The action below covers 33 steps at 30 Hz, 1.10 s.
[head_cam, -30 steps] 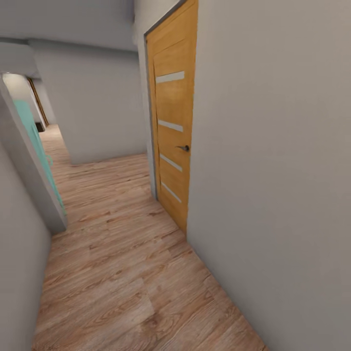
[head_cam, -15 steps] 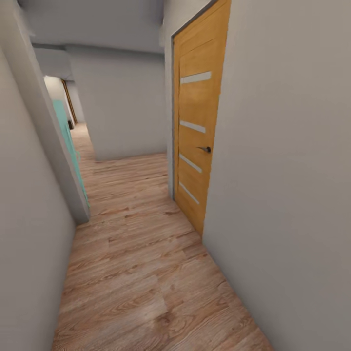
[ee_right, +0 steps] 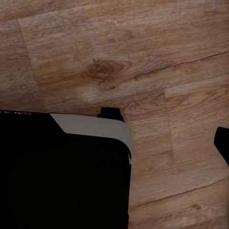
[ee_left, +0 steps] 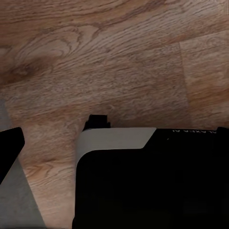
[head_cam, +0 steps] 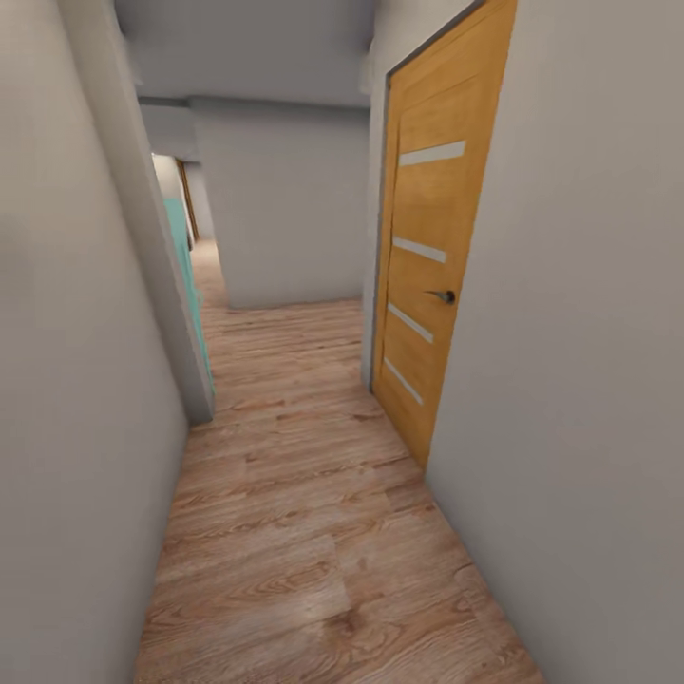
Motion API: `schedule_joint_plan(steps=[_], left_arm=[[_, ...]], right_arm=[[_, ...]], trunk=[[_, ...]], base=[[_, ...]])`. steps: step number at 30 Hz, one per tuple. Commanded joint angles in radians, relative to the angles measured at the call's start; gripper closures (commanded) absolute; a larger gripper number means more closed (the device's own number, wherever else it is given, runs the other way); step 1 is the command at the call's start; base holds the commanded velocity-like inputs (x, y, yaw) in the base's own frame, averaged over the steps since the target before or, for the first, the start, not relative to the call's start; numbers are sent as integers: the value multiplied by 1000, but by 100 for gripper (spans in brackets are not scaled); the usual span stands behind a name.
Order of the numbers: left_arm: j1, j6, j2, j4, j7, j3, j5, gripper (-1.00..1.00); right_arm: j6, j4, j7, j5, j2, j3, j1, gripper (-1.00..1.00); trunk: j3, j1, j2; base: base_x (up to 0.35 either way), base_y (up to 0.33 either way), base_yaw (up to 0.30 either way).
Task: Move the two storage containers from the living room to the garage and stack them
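**A narrow hallway with wood-plank flooring**

We stand in a tight corridor with light wood planks [head_cam: 285, 532] underfoot and plain grey-white walls [head_cam: 76, 380] close on both sides. We can place neither storage container from these pictures, so where they are we cannot tell.

On our right, set into the wall, is an orange wooden door [head_cam: 432, 275] with four pale horizontal strips and a dark handle [head_cam: 443, 296]; it looks shut. On our left, past a wall corner, a teal panel [head_cam: 185, 275] stands edge-on. Ahead, the corridor meets a blank wall [head_cam: 285, 209] and carries on to its left.

Both wrist cameras look down at the planks, with the robot's black-and-white base [ee_left: 143, 176] beneath. A dark shape at the edge of each wrist view may be a fingertip, but we cannot tell whether either claw is spread or pressed together.
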Motion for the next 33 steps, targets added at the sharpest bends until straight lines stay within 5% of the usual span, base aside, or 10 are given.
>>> schedule_joint_plan(steps=[1, 24, 33], left_arm=[[-1, 1, 0, 0, 1, 0, 5, -100], [-1, 1, 0, 0, 1, 0, 5, -100], [-1, 1, 0, 0, 1, 0, 5, -100]], right_arm=[[-6, 3, -1, -10, 1, 8, -1, -100], [-6, 3, -1, -10, 1, 8, -1, -100], [-6, 2, -1, -10, -1, 7, -1, -100]], trunk=[[-1, 0, -1], [0, 0, -1], [0, 0, -1]], base=[[0, 0, 270], [0, 0, 267], [0, 0, 40]])
